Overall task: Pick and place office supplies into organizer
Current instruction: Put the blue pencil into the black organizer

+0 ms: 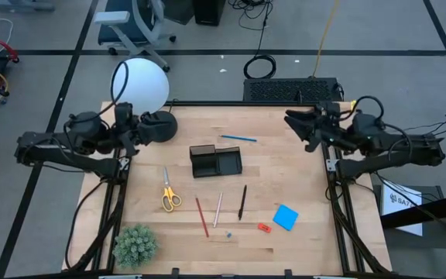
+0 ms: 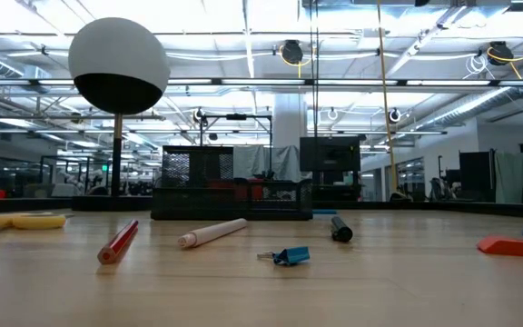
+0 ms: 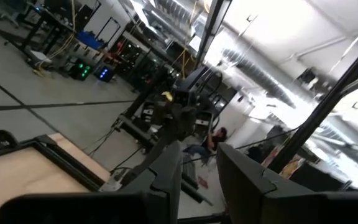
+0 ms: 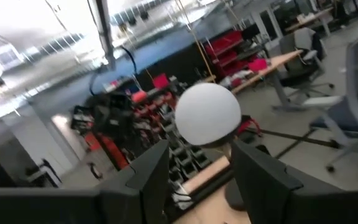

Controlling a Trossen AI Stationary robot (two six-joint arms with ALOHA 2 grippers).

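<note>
Lying mid-table: scissors (image 1: pixel 169 195) | well apart from both fingers | fingers parted, empty

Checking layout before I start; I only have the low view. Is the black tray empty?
Observer: From above, the black tray looks empty; a blue pen lies just behind it on the table.
Operator: Where are the arms? I see none.
Observer: Both are parked at the back corners: left gripper beside the lamp, right gripper at the opposite edge, both holding nothing.
Operator: Is that yellow thing at my far left scissors?
Observer: Yes, yellow-handled scissors, lying left of the red pencil.
</note>
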